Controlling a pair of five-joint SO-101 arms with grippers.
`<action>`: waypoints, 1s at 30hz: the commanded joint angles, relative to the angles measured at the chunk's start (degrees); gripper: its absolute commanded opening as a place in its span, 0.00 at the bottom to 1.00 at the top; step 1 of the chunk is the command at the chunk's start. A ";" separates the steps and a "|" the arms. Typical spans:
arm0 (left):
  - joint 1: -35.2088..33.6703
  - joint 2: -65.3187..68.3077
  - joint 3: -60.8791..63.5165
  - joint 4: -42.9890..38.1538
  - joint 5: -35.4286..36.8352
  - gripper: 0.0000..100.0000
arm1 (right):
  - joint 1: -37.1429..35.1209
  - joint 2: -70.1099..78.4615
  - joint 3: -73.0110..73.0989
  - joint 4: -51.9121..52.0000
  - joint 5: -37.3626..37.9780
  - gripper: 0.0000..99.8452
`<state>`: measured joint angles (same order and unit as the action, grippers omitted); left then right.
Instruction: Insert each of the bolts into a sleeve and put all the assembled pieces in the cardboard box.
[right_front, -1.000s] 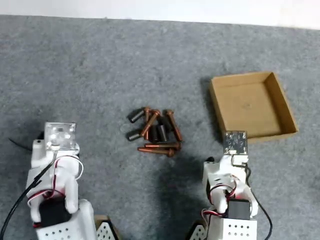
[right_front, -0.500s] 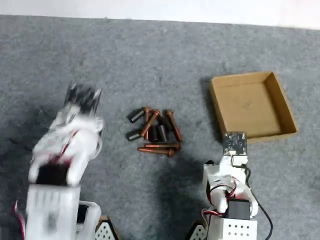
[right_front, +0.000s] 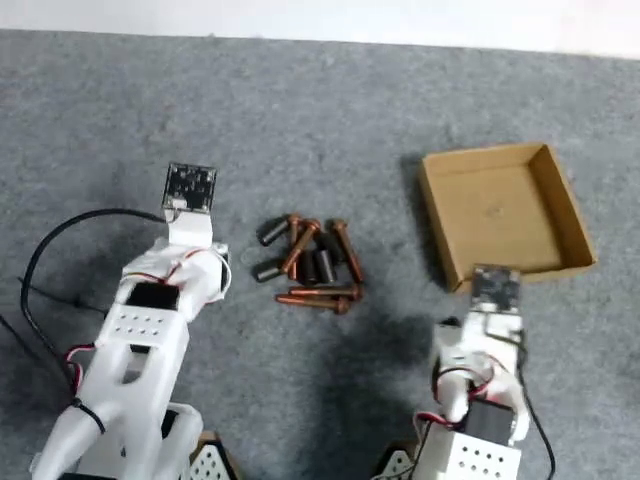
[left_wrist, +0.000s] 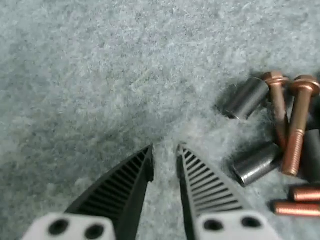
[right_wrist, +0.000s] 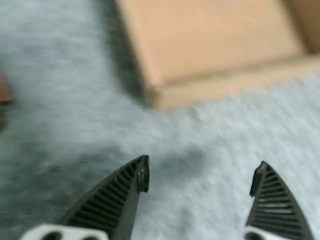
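Observation:
Several copper bolts (right_front: 318, 262) and dark grey sleeves (right_front: 270, 232) lie in a loose pile on the grey carpet. In the left wrist view, my left gripper (left_wrist: 165, 149) hovers over bare carpet just beside the pile, open by a narrow gap and holding nothing. Two sleeves (left_wrist: 247, 97) (left_wrist: 257, 162) and a bolt (left_wrist: 299, 125) lie closest to it. My right gripper (right_wrist: 202, 167) stands wide open and empty over the carpet, short of the cardboard box's (right_wrist: 210, 50) near corner. The box (right_front: 505, 212) holds nothing.
The left arm (right_front: 150, 320) stretches from the near left toward the pile. Near the box's front edge stands the right arm (right_front: 480, 360). Open carpet lies on the far side and to the left of the pile.
The left arm has come down out of its folded pose and swung forward and right, up to the pile. The right arm has shifted slightly to the right and nearer the table's front.

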<state>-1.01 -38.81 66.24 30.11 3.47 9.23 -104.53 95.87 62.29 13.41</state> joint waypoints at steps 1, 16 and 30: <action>0.92 -2.59 0.22 -1.58 0.62 0.08 | -9.54 -0.22 -5.05 -2.07 0.79 0.30; 0.84 -2.42 0.31 -1.93 0.53 0.08 | -33.27 67.21 -50.15 -12.09 -5.27 0.30; 0.92 -2.33 0.48 -2.46 0.53 0.08 | -31.87 106.59 -76.53 -13.85 -11.34 0.30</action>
<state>-1.01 -39.43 66.95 28.70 3.47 -25.14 -0.70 24.22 49.80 3.03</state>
